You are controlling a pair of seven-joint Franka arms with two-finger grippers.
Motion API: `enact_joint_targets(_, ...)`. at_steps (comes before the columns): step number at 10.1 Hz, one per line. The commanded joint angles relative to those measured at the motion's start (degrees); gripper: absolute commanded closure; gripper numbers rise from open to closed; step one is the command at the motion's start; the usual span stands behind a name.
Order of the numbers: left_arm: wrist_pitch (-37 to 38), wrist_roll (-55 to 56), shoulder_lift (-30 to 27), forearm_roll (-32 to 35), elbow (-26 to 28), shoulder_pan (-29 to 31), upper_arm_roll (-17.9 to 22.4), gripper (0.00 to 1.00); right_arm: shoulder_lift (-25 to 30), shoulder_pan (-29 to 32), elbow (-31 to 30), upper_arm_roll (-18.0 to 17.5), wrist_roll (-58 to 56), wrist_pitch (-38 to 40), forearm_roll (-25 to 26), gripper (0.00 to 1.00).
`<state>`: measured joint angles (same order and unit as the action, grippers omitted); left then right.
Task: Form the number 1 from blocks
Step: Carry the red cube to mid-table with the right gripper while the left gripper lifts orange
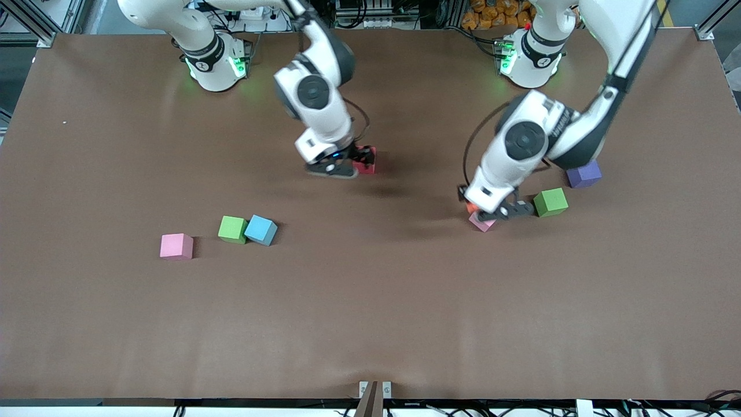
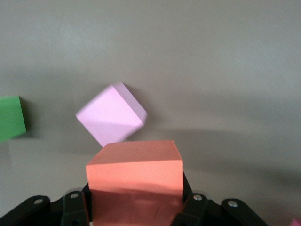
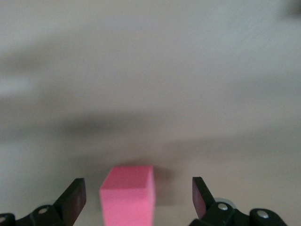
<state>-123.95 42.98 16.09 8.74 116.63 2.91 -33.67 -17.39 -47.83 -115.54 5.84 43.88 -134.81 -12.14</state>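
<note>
Nearest the front camera sat a pink block toward the right arm's end of the table, with a green block and a blue block touching each other a bit farther from the camera, near it. Right gripper was well above mid-table, jaws spread wide and gripping nothing; a red block lay on the table below its fingers, untouched on either side in the right wrist view, where it read as bright pink. Left gripper was clenched on an orange block, held well above the table. Second pink block lay on the table right under and just nearer the camera than that gripper, turned corner-on in the left wrist view. Second green block sat just beside the left gripper toward the left arm's end, and a purple block lay farther from the camera than it, partly covered by the left arm. No two groups were touching; the three clusters stood well apart.
</note>
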Motion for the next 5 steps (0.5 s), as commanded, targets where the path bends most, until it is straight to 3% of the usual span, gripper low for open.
enact_joint_targets(1,2.22,2.35,-7.71,-6.34,5.60,0.61,-7.42,1.00,6.65,11.57,-1.27,-1.00,-13.14,7.08,2.82,0.00)
enact_joint_targets(5,-2.86,17.10,-9.41,-8.92,8.00,-1.40,-22.90,1.00,7.72,25.48,0.13,-1.18,-27.16,7.90,3.09,0.00)
